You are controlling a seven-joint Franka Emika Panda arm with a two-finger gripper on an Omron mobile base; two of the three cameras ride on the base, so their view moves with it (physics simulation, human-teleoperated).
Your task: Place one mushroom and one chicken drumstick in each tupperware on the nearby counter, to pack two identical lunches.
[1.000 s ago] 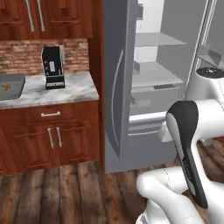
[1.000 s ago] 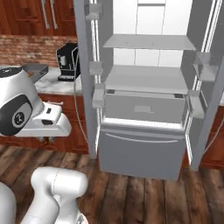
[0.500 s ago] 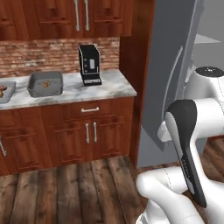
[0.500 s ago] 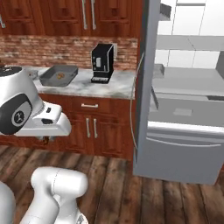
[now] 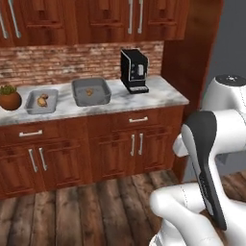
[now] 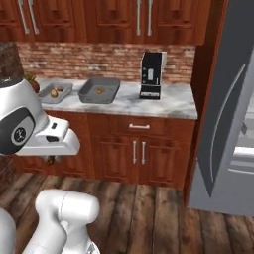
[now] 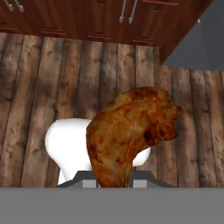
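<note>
A browned chicken drumstick (image 7: 129, 131) hangs in my gripper (image 7: 114, 183), which is shut on it above the wood floor; the fingertips show on either side of the meat. On the marble counter (image 5: 144, 98) stand two grey tupperware trays. The small shallow one (image 5: 31, 106) (image 6: 46, 96) holds two small brown items. The wider, deeper one (image 5: 98, 98) (image 6: 89, 95) holds one small brown item (image 6: 100, 91). My hand is well in front of the counter and below its top, apart from both trays.
A black coffee machine (image 5: 133, 70) stands right of the trays. A round brown plant pot (image 5: 9, 97) sits at the counter's left. The grey fridge door (image 6: 228, 124) stands open on the right. Reddish-brown cabinets (image 5: 72, 153) run under the counter, with wood floor before them.
The whole picture has shifted: the base has moved, so the fridge has slid off to the right and the counter with both trays has come into view. The arm's pose looks unchanged.
</note>
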